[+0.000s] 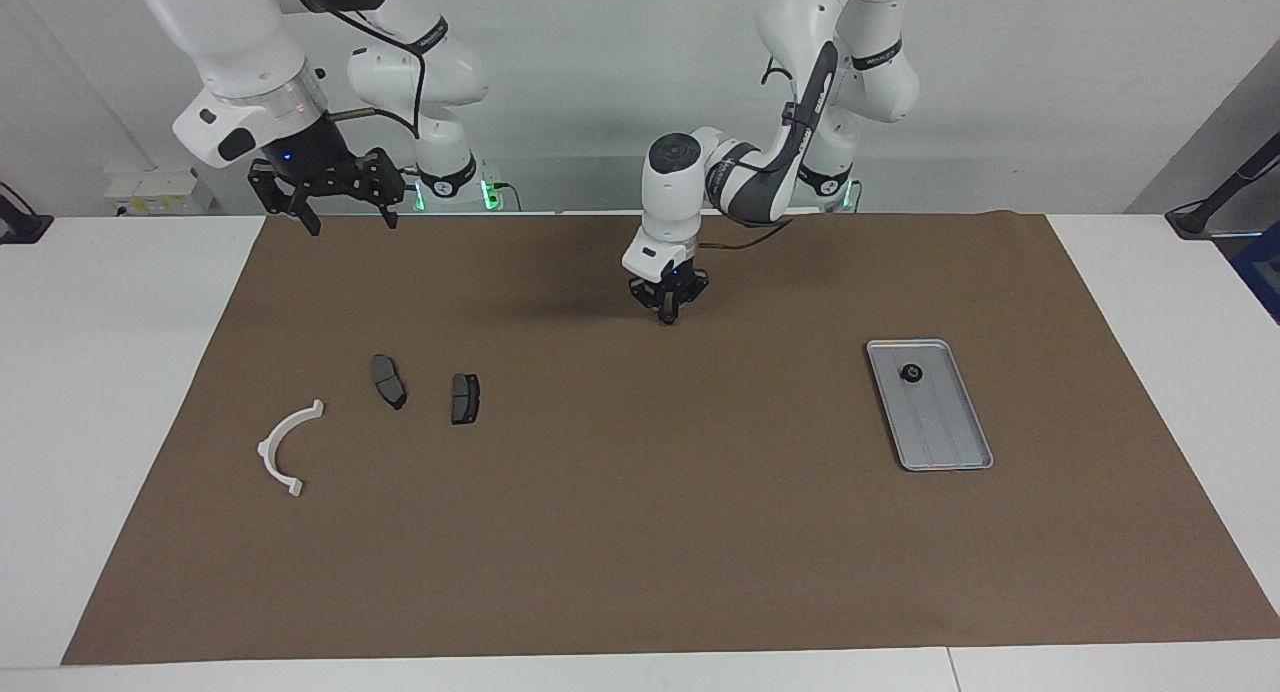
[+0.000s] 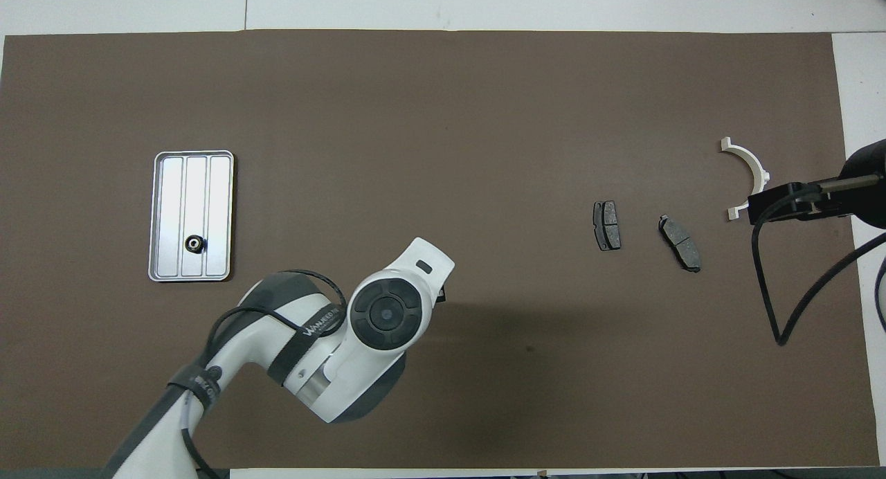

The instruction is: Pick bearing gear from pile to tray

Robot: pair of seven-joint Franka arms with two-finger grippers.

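1. Left gripper point(image 1: 668, 317) hangs just above the brown mat, fingers closed — what they pinch is hidden.
2. Right gripper point(image 1: 342, 220) waits high, fingers spread, empty.
3. Tray point(image 1: 948, 450) holds one bearing gear point(image 1: 911, 373).
4. Brake pads point(image 1: 465, 398), white bracket point(image 1: 285, 446) — toward the right arm's end.

Black gear point(image 2: 194, 243) in ribbed tray point(image 2: 192, 159)

A tray point(image 1: 945, 442) lies on a mat point(image 1: 660, 532) toward the left arm's end of the table, with one small gear point(image 1: 911, 373) in its nearer end. Toward the right arm's end lie two brake pads point(image 1: 465, 398) side by side, with an arc bracket point(image 1: 284, 446) beside them, slightly farther from the robots.
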